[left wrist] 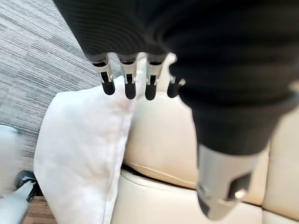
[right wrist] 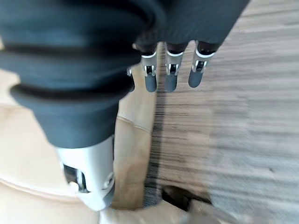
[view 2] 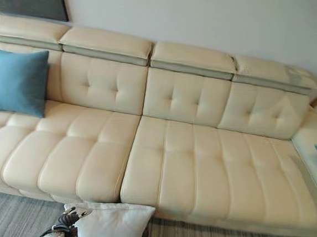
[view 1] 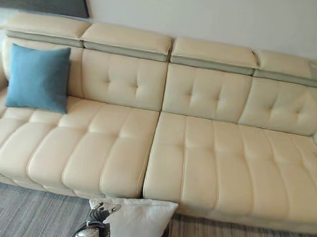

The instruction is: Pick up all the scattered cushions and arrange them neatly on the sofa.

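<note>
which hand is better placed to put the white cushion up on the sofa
Left, probably: the left hand hangs open over the white cushion before the sofa, while the right hand hangs open over the floor.

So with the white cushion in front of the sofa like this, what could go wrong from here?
1. The left hand is open above the soft white fabric cushion and does not hold it, so it could slip onto the grey striped carpet.
2. The right hand hangs apart from the cushion, giving no support.
3. A careless drop onto the cream leather sofa may leave it untidy beside the upright blue square cushion.
</note>
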You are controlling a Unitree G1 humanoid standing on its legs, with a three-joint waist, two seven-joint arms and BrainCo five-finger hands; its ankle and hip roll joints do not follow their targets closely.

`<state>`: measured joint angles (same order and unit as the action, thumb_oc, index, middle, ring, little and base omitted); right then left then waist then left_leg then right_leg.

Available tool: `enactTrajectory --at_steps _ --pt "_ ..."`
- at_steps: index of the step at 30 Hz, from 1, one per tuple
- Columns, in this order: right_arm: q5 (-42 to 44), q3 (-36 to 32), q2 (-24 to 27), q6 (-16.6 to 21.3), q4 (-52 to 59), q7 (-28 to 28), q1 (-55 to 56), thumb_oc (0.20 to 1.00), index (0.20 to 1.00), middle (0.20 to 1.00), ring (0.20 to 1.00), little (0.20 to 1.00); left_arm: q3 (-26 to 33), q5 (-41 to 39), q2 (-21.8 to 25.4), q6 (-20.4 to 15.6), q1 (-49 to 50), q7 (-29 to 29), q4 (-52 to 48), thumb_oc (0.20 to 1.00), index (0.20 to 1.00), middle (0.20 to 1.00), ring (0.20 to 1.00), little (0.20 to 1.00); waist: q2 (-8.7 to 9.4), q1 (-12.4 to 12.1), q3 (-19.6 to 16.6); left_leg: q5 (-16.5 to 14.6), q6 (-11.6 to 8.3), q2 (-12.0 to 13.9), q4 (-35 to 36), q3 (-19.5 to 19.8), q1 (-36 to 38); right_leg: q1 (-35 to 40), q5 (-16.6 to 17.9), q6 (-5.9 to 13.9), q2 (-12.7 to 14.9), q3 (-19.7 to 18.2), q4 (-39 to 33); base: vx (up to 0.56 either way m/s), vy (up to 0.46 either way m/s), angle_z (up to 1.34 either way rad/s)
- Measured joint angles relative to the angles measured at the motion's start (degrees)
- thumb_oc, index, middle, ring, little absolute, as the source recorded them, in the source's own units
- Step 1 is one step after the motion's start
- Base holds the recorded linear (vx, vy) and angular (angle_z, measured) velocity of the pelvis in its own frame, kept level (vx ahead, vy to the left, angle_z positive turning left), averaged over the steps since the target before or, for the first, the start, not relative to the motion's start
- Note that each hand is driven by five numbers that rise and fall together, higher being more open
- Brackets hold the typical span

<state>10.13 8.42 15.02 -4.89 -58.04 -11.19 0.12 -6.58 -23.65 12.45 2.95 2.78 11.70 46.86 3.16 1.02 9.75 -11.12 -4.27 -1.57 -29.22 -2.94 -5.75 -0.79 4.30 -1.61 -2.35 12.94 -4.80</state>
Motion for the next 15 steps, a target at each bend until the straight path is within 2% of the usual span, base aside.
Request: enactTrajectory --at_steps 1,2,3,4,5,6,9,10,11,13,14,15 --pt "0.00 0.10 -0.15 0.01 0.06 0.04 -0.70 1.000 1.000 1.000 1.000 1.000 0.10 -0.02 0.70 0.19 0.18 0.21 0.17 1.000 1.000 1.000 1.000 1.000 0.11 0.04 0.08 1.04 0.23 1.40 7.66 0.21 0.63 0.99 0.04 1.55 -0.25 0.15 -0.05 0.09 0.062 -0.35" --pt "-0.01 0.09 -0.38 -0.07 -0.01 0.03 -0.43 1.000 1.000 1.000 1.000 1.000 -0.18 -0.02 1.45 0.19 -0.02 0.26 0.60 1.000 1.000 1.000 1.000 1.000 1.45 0.28 0.33 4.34 0.29 2.79 17.34 0.39 4.46 2.84 -2.14 6.39 -0.01 0.18 -0.15 0.10 0.145 -0.40" --pt "-0.01 0.08 -0.02 -0.13 -0.06 -0.03 -0.30 1.000 1.000 1.000 1.000 1.000 -0.23 -0.02 0.39 0.05 0.20 0.34 0.63 1.000 1.000 1.000 1.000 1.000 -0.74 0.35 -0.44 8.97 0.65 6.52 28.33 2.39 8.47 1.04 -8.82 8.43 0.28 3.95 6.90 0.07 0.168 -0.19" --pt "-0.02 0.04 0.68 -0.10 0.39 -0.02 0.08 1.000 1.000 1.000 1.000 1.000 -0.01 -0.03 0.45 -0.25 0.05 0.46 0.51 1.000 1.000 1.000 1.000 1.000 -0.69 1.02 -1.52 10.75 -0.91 10.22 32.50 3.17 8.94 -2.68 -7.88 -2.91 2.02 1.85 13.07 0.07 0.234 0.21" --pt "-0.04 -0.01 1.16 -0.37 -0.41 -0.03 0.36 1.000 1.000 1.000 1.000 1.000 -0.18 -0.15 -0.31 0.01 -1.84 0.62 2.18 1.000 1.000 1.000 1.000 1.000 -1.33 1.98 -0.88 12.67 -2.31 13.33 33.75 5.14 10.11 -1.38 -8.62 -1.23 1.22 2.30 12.51 0.05 0.341 0.12" --pt "-0.07 0.01 1.31 -0.47 -0.38 -0.04 0.56 1.000 1.000 1.000 1.000 1.000 -0.13 -0.16 -0.68 -0.01 -1.76 0.71 1.22 1.000 1.000 1.000 1.000 1.000 -0.45 1.74 -1.29 13.10 -2.85 13.66 32.49 5.67 10.76 -0.92 -6.78 -1.96 0.86 1.38 11.30 0.03 0.415 -0.04" --pt "-0.11 -0.57 1.98 -0.48 -0.16 -0.02 1.26 1.000 1.000 1.000 1.000 1.000 -0.16 -0.15 -0.82 -0.12 -1.48 0.69 0.28 1.000 1.000 1.000 1.000 1.000 -0.51 2.79 -1.23 12.97 -2.82 11.27 32.94 3.08 11.98 1.65 -6.18 -1.99 0.68 3.07 8.94 -0.01 0.548 0.09" --pt "-0.11 -1.30 1.87 -0.49 -0.05 0.02 1.63 1.000 1.000 1.000 1.000 1.000 -0.36 -0.11 -0.82 -0.45 -1.49 0.65 0.55 1.000 1.000 1.000 1.000 1.000 -0.77 2.91 -1.37 12.68 -2.21 10.53 33.34 1.96 12.02 2.33 -6.08 -1.79 0.77 3.77 8.39 -0.04 0.437 0.47" --pt "-0.16 -3.25 1.88 -0.24 -0.02 0.08 3.78 1.000 1.000 1.000 1.000 1.000 -2.41 -0.02 -0.85 -0.56 -1.45 0.65 0.82 1.000 1.000 1.000 1.000 1.000 -1.54 3.14 -1.53 11.26 -0.99 8.78 32.15 2.13 11.49 2.20 -5.53 -1.28 0.81 3.62 9.01 -0.08 0.725 0.20" --pt "-0.21 -4.84 1.99 -0.53 -0.88 0.04 3.62 1.000 1.000 1.000 1.000 1.000 -4.02 0.00 -1.21 -0.93 -0.85 0.17 3.81 1.000 1.000 1.000 1.000 1.000 -2.76 2.12 -1.79 9.24 3.67 5.20 30.61 0.95 10.83 1.87 -6.01 0.33 2.12 2.90 9.36 -0.11 0.488 -0.07" --pt "-0.21 -4.52 2.17 -0.60 -1.40 0.06 3.10 1.000 1.000 1.000 1.000 1.000 -4.39 0.02 -1.29 -0.85 -0.47 0.19 5.74 1.000 1.000 1.000 1.000 1.000 -3.55 2.28 -1.98 9.12 3.87 4.11 30.77 0.51 10.66 0.15 -5.27 1.40 2.02 1.13 9.81 -0.14 0.335 -0.52" --pt "-0.23 -4.28 1.16 -0.61 -1.80 0.18 2.34 1.000 1.000 1.000 1.000 1.000 -3.62 0.03 -0.86 -0.77 -0.74 -0.04 8.02 1.000 1.000 1.000 1.000 1.000 -3.31 1.50 -1.94 9.55 4.85 3.36 31.55 -1.65 10.17 -1.50 -4.61 2.21 2.66 -0.39 9.51 -0.20 0.364 -0.63"
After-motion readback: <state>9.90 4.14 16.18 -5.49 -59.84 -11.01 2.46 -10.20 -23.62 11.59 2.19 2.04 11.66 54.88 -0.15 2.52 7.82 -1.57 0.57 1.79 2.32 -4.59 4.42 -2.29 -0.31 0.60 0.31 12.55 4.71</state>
